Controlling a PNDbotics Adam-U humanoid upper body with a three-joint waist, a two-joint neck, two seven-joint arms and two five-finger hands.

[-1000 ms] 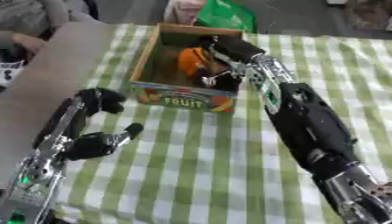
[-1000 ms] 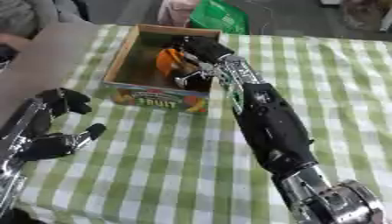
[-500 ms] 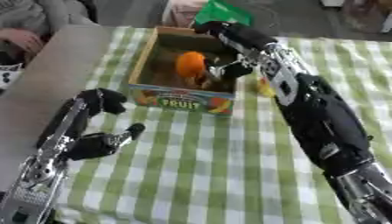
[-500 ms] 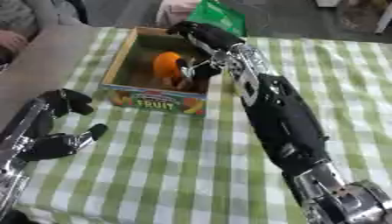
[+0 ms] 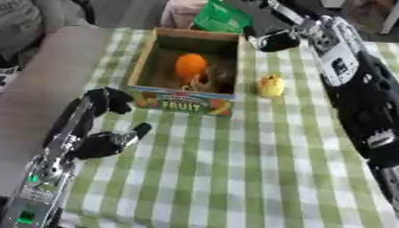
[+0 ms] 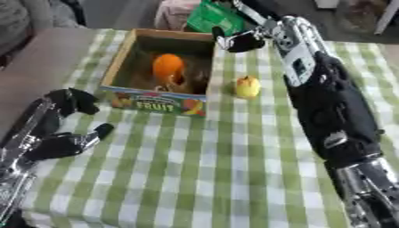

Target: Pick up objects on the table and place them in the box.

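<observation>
A cardboard box [image 5: 184, 100] with "FRUIT" printed on its colourful front panel stands open-topped on the green-and-white checked counter [image 5: 234, 178], toward the far left part of it. Inside, an orange [image 5: 190, 66] sits near the middle of the brown floor, with some small dark things just beside it that cannot be made out. A small yellow fruit [image 5: 270, 85] lies on the counter just right of the box, apart from its wall.

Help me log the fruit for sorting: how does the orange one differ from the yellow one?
The orange fruit lies inside the box; the yellow fruit sits on the checked cloth to the right of the box, apart from it. The orange one looks larger and rounder; the yellow one looks smaller, with a slightly uneven shape. No robot hand touches either.
</observation>
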